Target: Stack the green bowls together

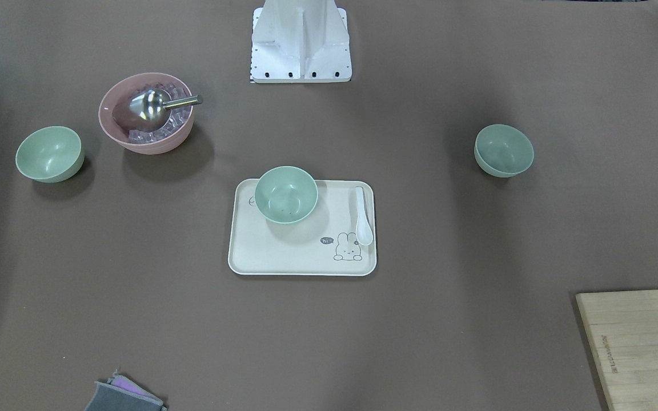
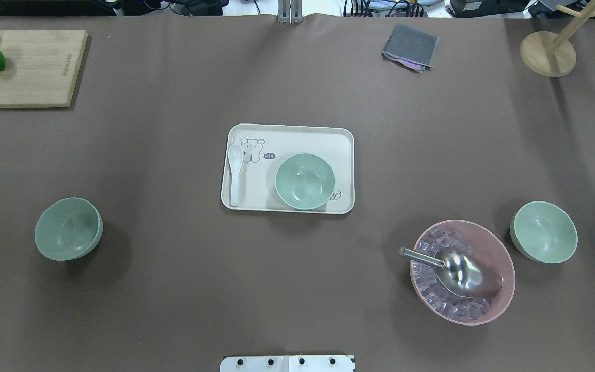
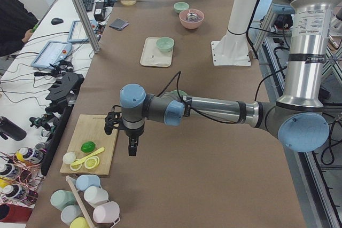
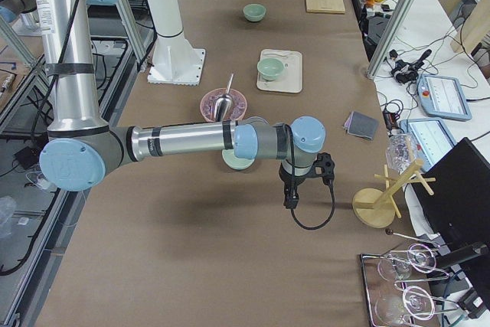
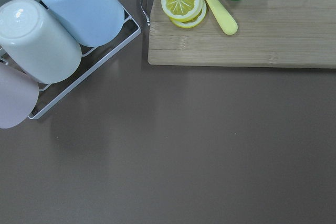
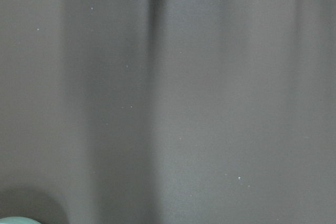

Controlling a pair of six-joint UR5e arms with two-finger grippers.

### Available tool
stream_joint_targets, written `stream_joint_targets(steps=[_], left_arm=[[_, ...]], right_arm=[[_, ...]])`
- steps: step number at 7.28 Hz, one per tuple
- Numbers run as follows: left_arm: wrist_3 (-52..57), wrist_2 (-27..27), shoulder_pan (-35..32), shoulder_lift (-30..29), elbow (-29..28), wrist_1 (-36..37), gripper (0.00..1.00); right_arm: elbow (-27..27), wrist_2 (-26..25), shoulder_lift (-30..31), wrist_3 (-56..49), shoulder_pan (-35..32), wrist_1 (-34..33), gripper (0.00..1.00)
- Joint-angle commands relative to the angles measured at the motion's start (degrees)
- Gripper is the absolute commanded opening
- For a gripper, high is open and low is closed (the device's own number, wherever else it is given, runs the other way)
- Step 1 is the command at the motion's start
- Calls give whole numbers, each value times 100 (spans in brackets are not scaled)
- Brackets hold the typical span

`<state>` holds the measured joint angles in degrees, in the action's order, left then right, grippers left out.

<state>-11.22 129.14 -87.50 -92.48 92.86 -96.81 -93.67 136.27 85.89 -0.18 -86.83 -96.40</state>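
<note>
3 green bowls stand apart on the brown table, and none is inside another. In the overhead view, the first green bowl stands in the lower right part of the cream tray at the centre of the frame, and a white spoon lies along the left side of the tray. The second green bowl is at middle left. The third green bowl is at lower right, near the pink bowl but not touching it; the pink bowl holds clear cubes and a metal scoop. In the exterior left view, the left gripper hangs pointing down, left of centre and just beside the wooden cutting board. The second green bowl lies up and right of it, mostly hidden behind the forearm. In the exterior right view, the right gripper hangs pointing down near the centre. The third green bowl lies to its upper left, half hidden behind the forearm. All 3 bowls are apart from both grippers. For both grippers I cannot tell whether the jaws are released or clenched, because only the 2 side views show them.
</note>
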Motion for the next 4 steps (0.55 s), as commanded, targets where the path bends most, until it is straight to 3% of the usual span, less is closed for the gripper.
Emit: stream_joint_targets(steps=[1, 2, 4], left_arm=[[-3, -2, 337, -51, 74, -309, 98], [-12, -2, 383, -16, 40, -686, 98], [-422, 50, 418, -59, 48, -725, 98]], right_arm=[[-20, 154, -11, 0, 0, 7, 100], [-20, 154, -37, 9, 8, 7, 100], [-177, 206, -143, 79, 9, -2, 100]])
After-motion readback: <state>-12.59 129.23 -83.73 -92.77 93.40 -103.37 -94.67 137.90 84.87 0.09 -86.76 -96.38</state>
